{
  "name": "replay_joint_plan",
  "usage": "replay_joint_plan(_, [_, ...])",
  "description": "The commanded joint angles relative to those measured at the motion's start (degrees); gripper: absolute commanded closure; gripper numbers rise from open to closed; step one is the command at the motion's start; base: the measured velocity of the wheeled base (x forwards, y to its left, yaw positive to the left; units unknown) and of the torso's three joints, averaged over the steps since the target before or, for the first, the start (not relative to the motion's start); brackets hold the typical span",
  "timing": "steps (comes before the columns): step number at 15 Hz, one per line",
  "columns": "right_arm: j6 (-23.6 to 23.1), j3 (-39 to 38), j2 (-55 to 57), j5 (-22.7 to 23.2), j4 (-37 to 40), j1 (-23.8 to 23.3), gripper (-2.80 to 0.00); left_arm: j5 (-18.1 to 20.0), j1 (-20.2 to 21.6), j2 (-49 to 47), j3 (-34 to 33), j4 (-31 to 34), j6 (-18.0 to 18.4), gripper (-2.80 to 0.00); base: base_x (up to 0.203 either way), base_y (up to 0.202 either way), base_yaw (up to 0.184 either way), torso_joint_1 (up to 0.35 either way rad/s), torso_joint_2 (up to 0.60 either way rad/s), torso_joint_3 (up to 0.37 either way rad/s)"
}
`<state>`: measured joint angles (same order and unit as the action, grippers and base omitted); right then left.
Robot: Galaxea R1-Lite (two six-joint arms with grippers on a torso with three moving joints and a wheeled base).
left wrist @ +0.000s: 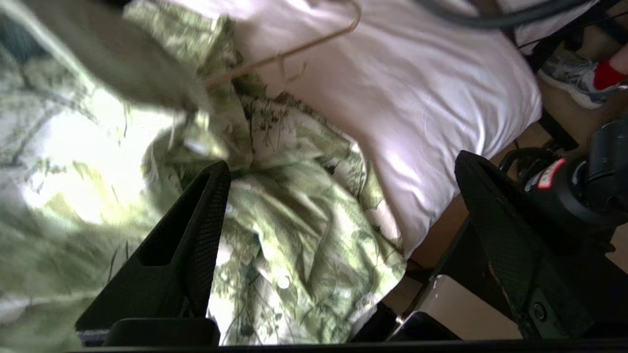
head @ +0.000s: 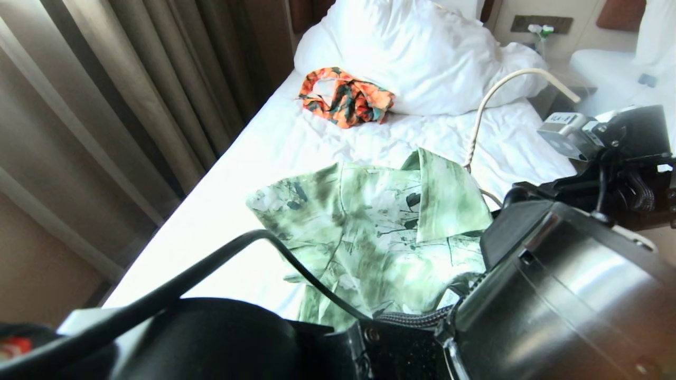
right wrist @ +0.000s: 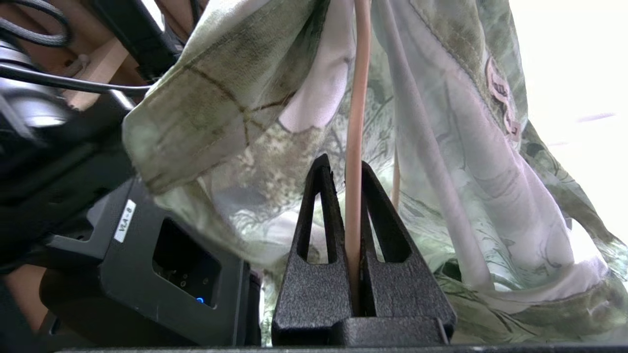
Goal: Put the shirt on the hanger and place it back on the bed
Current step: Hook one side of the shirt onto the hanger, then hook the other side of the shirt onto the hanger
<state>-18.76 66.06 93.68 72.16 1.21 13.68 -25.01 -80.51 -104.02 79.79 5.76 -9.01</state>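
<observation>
Shirt (head: 380, 237) draped over hanger (head: 483, 108), held up over bed (head: 222, 211) below orange garment (head: 346, 103). Right pincer (right wrist: 354, 171) pinching hanger wire inside shirt. Left pincer (left wrist: 343, 196) spread wide above shirt, holding nothing. Risk: thin wire twists in grip, collar slides off hanger shoulder, shirt slumps toward bed edge.

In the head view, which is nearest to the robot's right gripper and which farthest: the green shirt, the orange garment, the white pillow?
The right gripper grips the hanger inside the shirt.
1. The green shirt, around the gripper.
2. The orange garment, farther up the bed.
3. The white pillow, at the head end.
</observation>
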Motion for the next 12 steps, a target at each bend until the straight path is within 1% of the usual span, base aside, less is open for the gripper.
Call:
replay_joint_plan(1, [-0.1,-0.1,-0.2,0.8,0.0,-0.6,0.00,-1.3,0.0,0.2,-1.5,2.4,-3.2,-2.80,0.000,0.000,0.000,0.000,0.00,0.000])
replay_joint_plan(2, [-0.1,-0.1,-0.3,0.8,0.0,-0.7,0.00,-1.7,0.1,0.5,-2.6,2.8,-4.6,-2.80,0.000,0.000,0.000,0.000,0.00,0.000])
replay_joint_plan(4, [-0.1,-0.2,0.2,0.8,0.0,-0.7,0.00,-1.9,0.5,2.3,-5.8,2.7,-5.7,-2.80,0.000,0.000,0.000,0.000,0.00,0.000])
replay_joint_plan(5, [-0.1,-0.2,0.0,0.8,0.0,-0.7,0.00,-2.0,0.7,3.3,-6.9,2.6,-5.9,0.00,0.000,0.000,0.000,0.000,0.00,0.000])
replay_joint_plan(7, [-0.1,-0.4,-0.4,0.8,0.1,-0.5,0.00,-2.1,1.2,6.2,-9.1,2.4,-5.9,0.00,0.000,0.000,0.000,0.000,0.00,0.000])
replay_joint_plan(9, [-0.1,-0.3,-1.0,1.0,0.1,-0.1,0.00,-2.1,1.7,11.2,-12.4,2.4,-5.9,0.00,0.000,0.000,0.000,0.000,0.00,0.000])
replay_joint_plan(11, [-0.1,-0.5,-1.2,2.4,0.2,1.1,0.00,-2.4,3.0,18.1,-18.0,2.0,-5.9,0.00,0.000,0.000,0.000,0.000,0.00,0.000])
replay_joint_plan(12, [-0.1,-0.7,-1.2,2.5,0.4,2.1,0.00,-2.4,4.4,22.3,-21.2,1.4,-5.6,0.00,0.000,0.000,0.000,0.000,0.00,0.000])
